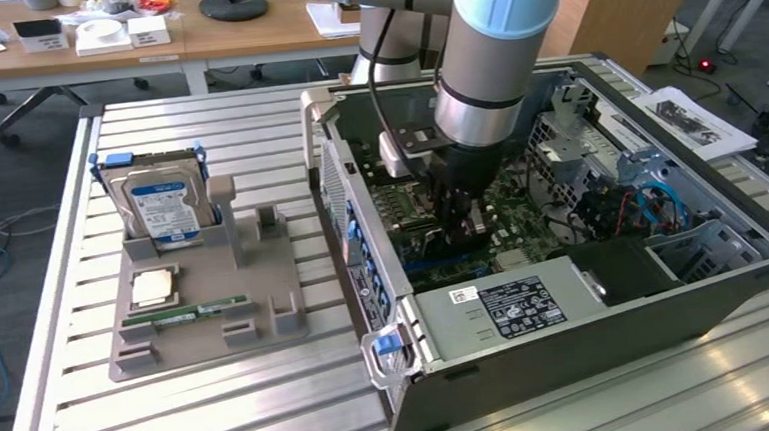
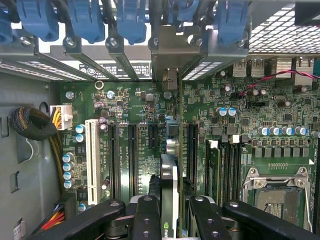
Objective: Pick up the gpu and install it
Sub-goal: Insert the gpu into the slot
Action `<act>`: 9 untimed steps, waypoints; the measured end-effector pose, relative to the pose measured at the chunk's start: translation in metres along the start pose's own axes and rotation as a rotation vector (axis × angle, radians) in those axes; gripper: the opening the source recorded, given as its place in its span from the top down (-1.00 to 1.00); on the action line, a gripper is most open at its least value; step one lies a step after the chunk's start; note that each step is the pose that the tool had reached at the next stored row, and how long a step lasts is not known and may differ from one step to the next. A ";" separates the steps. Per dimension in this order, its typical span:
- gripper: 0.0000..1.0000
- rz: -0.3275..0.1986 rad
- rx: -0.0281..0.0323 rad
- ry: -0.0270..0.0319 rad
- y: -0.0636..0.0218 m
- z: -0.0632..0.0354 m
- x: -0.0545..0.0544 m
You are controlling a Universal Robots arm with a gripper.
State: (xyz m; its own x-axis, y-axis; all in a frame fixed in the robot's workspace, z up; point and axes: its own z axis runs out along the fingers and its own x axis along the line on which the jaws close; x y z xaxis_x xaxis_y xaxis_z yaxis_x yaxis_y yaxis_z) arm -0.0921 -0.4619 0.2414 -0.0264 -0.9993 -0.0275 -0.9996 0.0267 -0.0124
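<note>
Inside the open computer case (image 1: 604,302), the gpu (image 2: 170,175) stands edge-on over the motherboard (image 2: 140,100). Its long axis runs along the expansion slots (image 2: 132,155) toward the case's rear. I have my gripper (image 2: 171,204) clamped on its upper edge from directly above.

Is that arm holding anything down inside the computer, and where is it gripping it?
The end effector holds the gpu, pinching its two flat faces near the top edge, with the card standing on edge over the motherboard.
</note>
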 end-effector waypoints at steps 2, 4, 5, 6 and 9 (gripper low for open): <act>0.46 0.000 -0.0001 0.0002 0.0003 -0.0001 0.000; 0.46 0.000 0.0000 0.0002 0.0005 -0.0001 0.000; 0.46 0.000 0.0000 0.0001 0.0006 -0.0001 0.000; 0.46 0.000 -0.0001 0.0002 0.0006 -0.0001 0.000; 0.46 0.000 -0.0002 0.0004 0.0008 0.0003 0.000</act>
State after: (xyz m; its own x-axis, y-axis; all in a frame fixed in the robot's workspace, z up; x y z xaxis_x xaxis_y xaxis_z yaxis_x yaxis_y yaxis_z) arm -0.0929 -0.4620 0.2411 -0.0265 -0.9993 -0.0271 -0.9996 0.0268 -0.0121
